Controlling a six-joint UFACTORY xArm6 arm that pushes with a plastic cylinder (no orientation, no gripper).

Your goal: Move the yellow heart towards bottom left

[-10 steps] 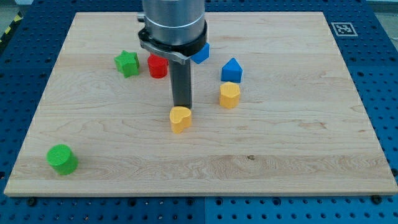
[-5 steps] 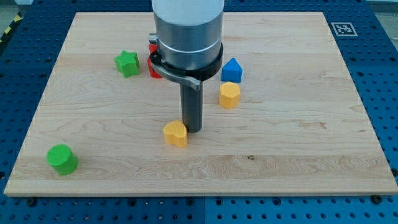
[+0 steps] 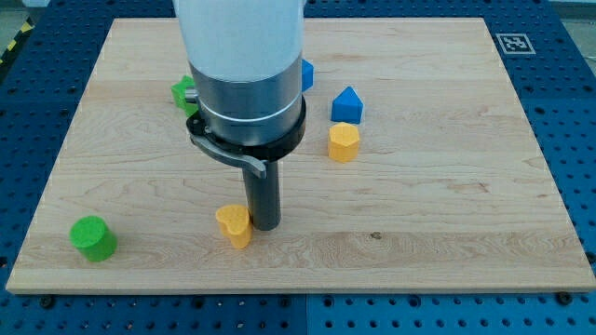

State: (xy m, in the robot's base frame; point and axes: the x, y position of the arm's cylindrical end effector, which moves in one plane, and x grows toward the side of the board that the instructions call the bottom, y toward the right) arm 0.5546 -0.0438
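The yellow heart [image 3: 234,224] lies on the wooden board [image 3: 447,205], left of the board's middle and near its bottom. My tip [image 3: 263,224] stands right against the heart's right side. The arm's wide body rises above it and covers the area around the board's upper middle.
A green cylinder [image 3: 93,237] sits at the bottom left. A yellow hexagon block [image 3: 343,142] and a blue block [image 3: 346,103] sit right of the arm. A green star block [image 3: 182,92] and another blue block [image 3: 306,73] peek out from behind the arm.
My tip has moved down and to the left, pushing the yellow heart the same way. The arm now hides the red block and most of the green star.
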